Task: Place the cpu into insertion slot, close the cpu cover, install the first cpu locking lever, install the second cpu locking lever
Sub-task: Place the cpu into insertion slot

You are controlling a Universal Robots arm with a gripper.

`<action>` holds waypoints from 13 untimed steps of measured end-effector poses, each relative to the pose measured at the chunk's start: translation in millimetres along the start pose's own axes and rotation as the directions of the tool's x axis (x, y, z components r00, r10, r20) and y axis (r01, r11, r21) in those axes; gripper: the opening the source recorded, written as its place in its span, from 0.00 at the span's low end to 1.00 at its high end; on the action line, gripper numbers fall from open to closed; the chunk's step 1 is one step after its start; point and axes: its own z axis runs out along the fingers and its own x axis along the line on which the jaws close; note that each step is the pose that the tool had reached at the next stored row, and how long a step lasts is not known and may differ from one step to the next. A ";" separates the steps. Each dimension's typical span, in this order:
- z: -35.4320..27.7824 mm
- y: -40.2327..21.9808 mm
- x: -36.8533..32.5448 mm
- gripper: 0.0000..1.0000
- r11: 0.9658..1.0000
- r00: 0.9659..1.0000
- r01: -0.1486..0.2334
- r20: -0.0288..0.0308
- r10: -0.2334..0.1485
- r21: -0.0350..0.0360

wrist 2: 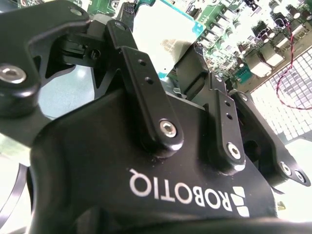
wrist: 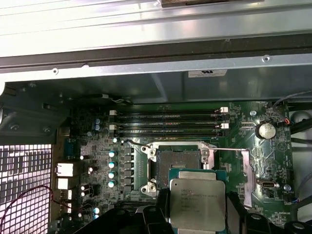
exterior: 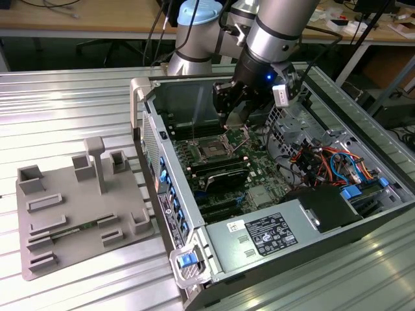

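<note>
The cpu (wrist: 197, 202) is pinched by 2 opposite edges in the gripper (exterior: 235, 123), which is clenched on it with the metal top upward, presumably so its underside goes untouched and faces the board (wrist: 97, 161). The insertion slot (wrist: 178, 163) lies empty just ahead of and below the hand, not yet touched by the chip. Off to the hand's side, the cpu cover (wrist: 246, 178) stands swung up, leaving the recess clear.
</note>
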 end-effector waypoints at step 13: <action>4.5 -0.4 2.4 0.55 0.999 0.999 0.053 -0.005 -0.053 0.001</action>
